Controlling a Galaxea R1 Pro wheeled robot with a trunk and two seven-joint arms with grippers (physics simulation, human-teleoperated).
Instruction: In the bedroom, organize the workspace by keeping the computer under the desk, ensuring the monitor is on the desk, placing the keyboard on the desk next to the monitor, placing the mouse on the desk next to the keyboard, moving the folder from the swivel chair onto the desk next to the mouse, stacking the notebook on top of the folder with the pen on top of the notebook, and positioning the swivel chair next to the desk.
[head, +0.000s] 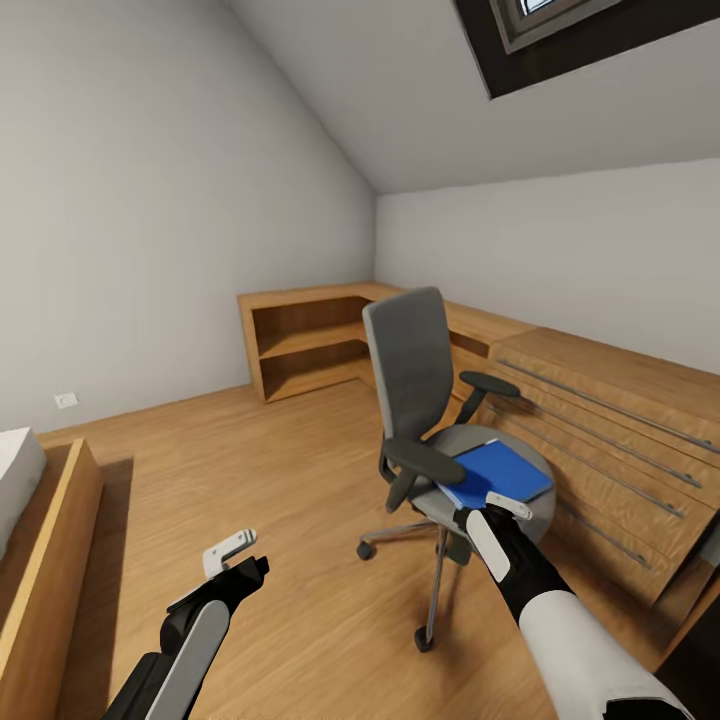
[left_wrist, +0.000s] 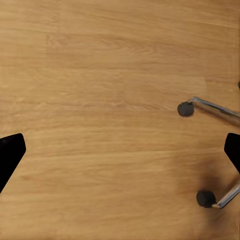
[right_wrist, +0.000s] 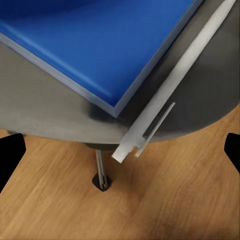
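The swivel chair (head: 415, 385), with grey seat and back and black armrests, stands on the wood floor at centre right in the head view. On its seat lies the bright blue folder (head: 497, 472) (right_wrist: 100, 45). My right gripper (head: 510, 505) (right_wrist: 122, 150) hovers open at the seat's near edge, just short of the folder's corner, with nothing between its fingers. Left of the chair and low over bare floor, my left gripper (head: 240, 558) (left_wrist: 120, 150) is open and empty, with two of the chair's chrome legs and castors (left_wrist: 185, 108) beside it. The desk, monitor, keyboard, mouse, notebook, pen and computer are out of view.
Low light-wood cabinets (head: 620, 440) with long bar handles run along the right wall behind the chair. An open wooden shelf unit (head: 310, 345) fills the far corner. A wooden bed frame (head: 45, 560) stands at the left. Open floor lies between bed and chair.
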